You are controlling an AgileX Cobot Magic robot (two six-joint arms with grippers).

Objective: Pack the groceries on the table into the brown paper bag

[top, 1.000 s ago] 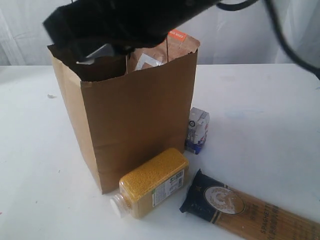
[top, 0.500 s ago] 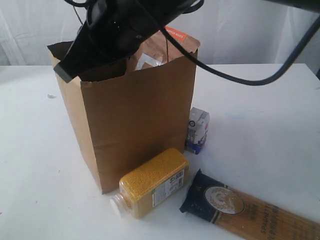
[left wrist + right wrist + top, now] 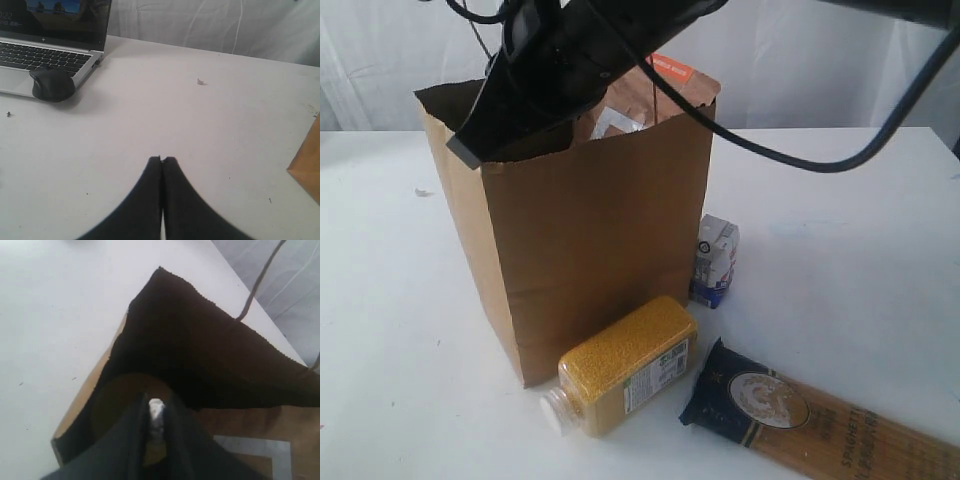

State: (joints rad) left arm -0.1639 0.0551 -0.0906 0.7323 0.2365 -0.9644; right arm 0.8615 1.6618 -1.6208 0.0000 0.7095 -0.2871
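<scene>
The brown paper bag [image 3: 590, 230] stands open on the white table [image 3: 840, 250]. My right arm [image 3: 550, 70] reaches across its mouth. Its fingertips are hidden there. In the right wrist view my right gripper [image 3: 156, 402] is inside the bag [image 3: 82, 400], its jaws narrow on a small pale tab above a round dull-gold top [image 3: 112, 400], seemingly the can. The brown pouch [image 3: 665, 85] leans inside. The yellow-grain bottle [image 3: 625, 365], spaghetti pack [image 3: 820, 420] and white-blue carton [image 3: 716, 260] lie outside. My left gripper [image 3: 162, 159] is shut and empty over bare table.
A laptop [image 3: 45, 42] and a black mouse [image 3: 52, 84] sit at the table's far side in the left wrist view. A corner of the bag [image 3: 307, 170] shows at that view's edge. A white curtain hangs behind the table.
My right arm has swung down and lowered the gripper into the bag's mouth. The silvery thing under it a second ago has dropped below the rim. The left gripper has not moved.
</scene>
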